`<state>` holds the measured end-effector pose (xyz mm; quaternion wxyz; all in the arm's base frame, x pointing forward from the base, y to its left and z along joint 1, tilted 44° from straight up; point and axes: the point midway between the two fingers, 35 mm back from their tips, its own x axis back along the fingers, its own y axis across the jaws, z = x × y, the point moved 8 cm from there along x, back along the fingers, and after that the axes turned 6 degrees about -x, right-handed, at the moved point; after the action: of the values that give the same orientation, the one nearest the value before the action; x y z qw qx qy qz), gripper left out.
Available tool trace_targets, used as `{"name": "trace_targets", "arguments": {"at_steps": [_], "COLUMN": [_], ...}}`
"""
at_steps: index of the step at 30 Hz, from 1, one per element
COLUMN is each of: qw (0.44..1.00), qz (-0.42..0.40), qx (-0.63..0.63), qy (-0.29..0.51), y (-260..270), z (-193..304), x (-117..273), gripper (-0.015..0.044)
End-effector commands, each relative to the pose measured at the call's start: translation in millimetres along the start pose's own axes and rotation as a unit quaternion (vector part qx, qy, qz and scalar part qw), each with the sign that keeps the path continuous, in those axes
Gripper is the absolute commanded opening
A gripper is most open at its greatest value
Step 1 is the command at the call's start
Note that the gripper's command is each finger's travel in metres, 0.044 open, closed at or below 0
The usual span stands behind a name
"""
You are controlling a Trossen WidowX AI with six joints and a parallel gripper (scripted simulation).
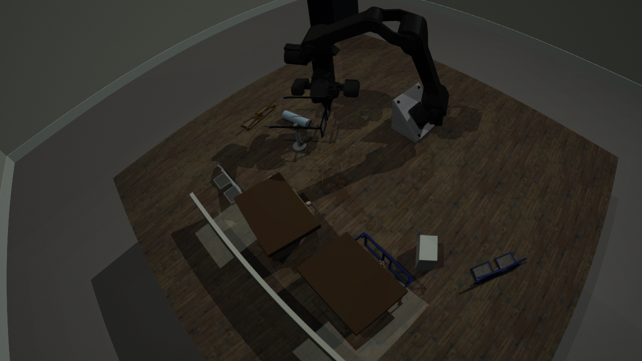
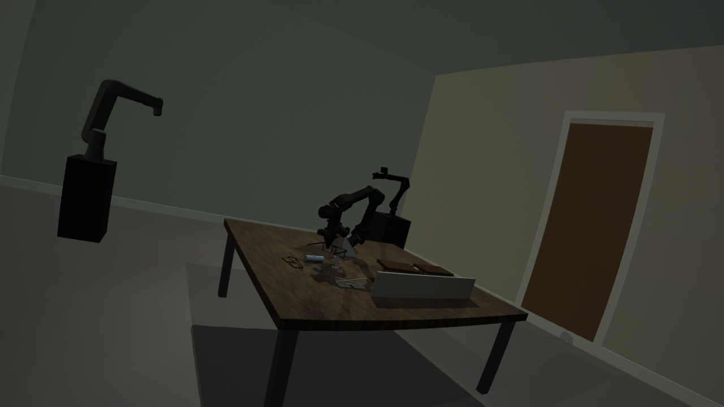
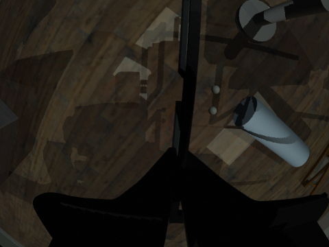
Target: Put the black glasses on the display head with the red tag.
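Note:
My gripper (image 1: 326, 103) (image 3: 177, 155) is shut on the black glasses (image 1: 322, 128) (image 3: 195, 38), holding them by the middle of the front frame, in the air. Both temples are open and point left in the top view, one of them over the post of a small grey stand (image 1: 299, 146) (image 3: 257, 20). The display heads stand under two brown boards (image 1: 277, 214) (image 1: 352, 283) and are almost wholly hidden. Only a small pale part (image 1: 308, 203) shows at the first board's edge. Blue glasses (image 1: 386, 256) show at the second board's edge. No red tag can be made out.
A pale blue cylinder (image 1: 296, 118) (image 2: 313, 258) (image 3: 279, 135) lies beside the stand. Orange glasses (image 1: 259, 116) (image 2: 293, 261) lie beyond it. Silver glasses (image 1: 231, 183) lie by the first board. A long white panel (image 1: 258, 275) (image 2: 422, 285) stands at the lower left of the boards in the top view. A white box (image 1: 428, 247) and more blue glasses (image 1: 497, 271) are at right.

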<state>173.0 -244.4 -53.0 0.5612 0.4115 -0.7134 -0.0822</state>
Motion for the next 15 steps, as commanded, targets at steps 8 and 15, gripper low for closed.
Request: {"name": "trace_targets", "arguments": {"at_steps": [8,15], "qw": [1.000,1.000], "qz": [-0.001,-0.001], "qx": [0.000,0.000], "qy": [0.002,0.002], "y": [0.9,1.1], "z": [-3.2,-7.9], "x": [-0.7,1.9], "gripper": [0.0000,0.0000]}}
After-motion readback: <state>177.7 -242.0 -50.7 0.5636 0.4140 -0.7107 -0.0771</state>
